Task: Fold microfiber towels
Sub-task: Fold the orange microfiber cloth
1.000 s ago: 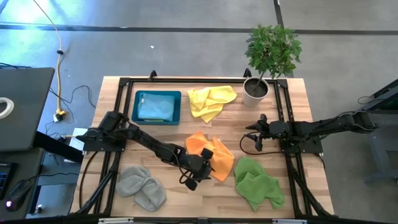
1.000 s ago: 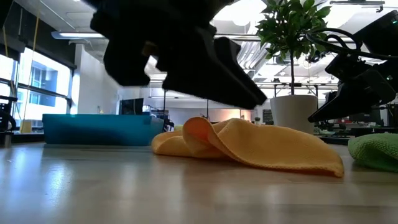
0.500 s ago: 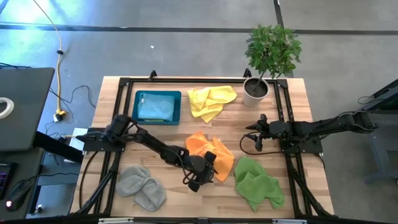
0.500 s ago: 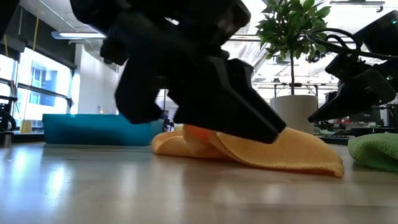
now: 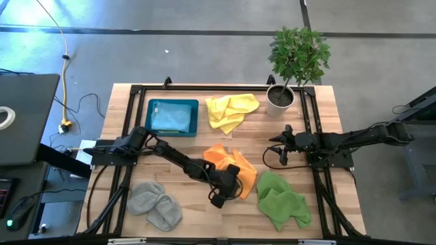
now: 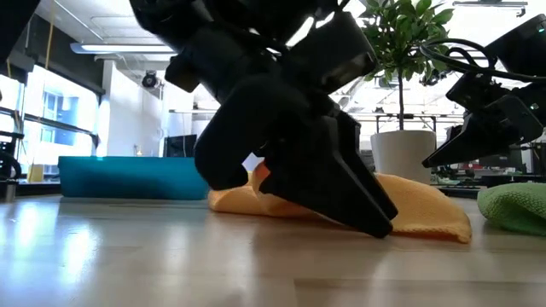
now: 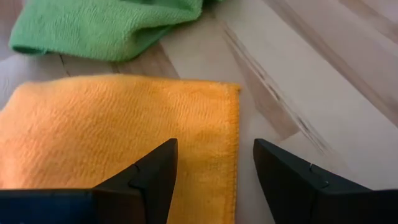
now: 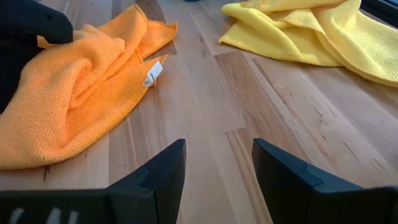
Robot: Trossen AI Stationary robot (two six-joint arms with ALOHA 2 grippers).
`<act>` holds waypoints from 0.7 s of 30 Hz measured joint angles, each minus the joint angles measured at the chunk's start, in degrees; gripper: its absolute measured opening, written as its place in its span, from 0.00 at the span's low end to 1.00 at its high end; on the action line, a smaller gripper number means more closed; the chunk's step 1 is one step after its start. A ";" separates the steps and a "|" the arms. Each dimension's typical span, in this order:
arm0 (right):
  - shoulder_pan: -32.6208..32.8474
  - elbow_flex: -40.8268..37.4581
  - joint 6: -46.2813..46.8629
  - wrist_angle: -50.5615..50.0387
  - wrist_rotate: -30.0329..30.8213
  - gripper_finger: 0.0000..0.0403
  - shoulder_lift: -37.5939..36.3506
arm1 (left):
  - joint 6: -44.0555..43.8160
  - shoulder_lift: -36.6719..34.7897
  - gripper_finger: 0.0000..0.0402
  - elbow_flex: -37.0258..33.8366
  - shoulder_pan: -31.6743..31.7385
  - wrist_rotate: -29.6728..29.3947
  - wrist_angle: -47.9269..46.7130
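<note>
Orange towel (image 5: 231, 165), long axis seemingly diagonal

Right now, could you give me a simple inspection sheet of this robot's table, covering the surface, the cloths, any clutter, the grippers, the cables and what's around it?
Surface: wooden table with a black frame.
Job's things: orange towel crumpled mid-table; yellow towel behind it; green towel and grey towel near the front edge; a light blue towel in the tray.
Clutter: teal tray; potted plant at the back right corner.
Grippers: left gripper open, low over the orange towel's front corner; right gripper open, waiting at the right side.
Cables: yellow cable on the floor, left of the table.
Surroundings: grey floor; laptop at left.
</note>
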 joint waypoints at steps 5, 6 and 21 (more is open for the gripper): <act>0.01 0.00 0.01 0.00 -0.02 0.44 0.00 | -1.76 -0.05 0.46 0.66 1.11 0.21 -3.34; 0.00 0.00 0.00 0.00 -0.01 0.44 0.00 | -1.89 -0.11 0.44 0.71 1.29 0.20 -3.89; 0.01 0.00 0.01 0.00 0.00 0.44 0.00 | -4.43 0.29 0.02 3.84 0.76 -1.21 -7.60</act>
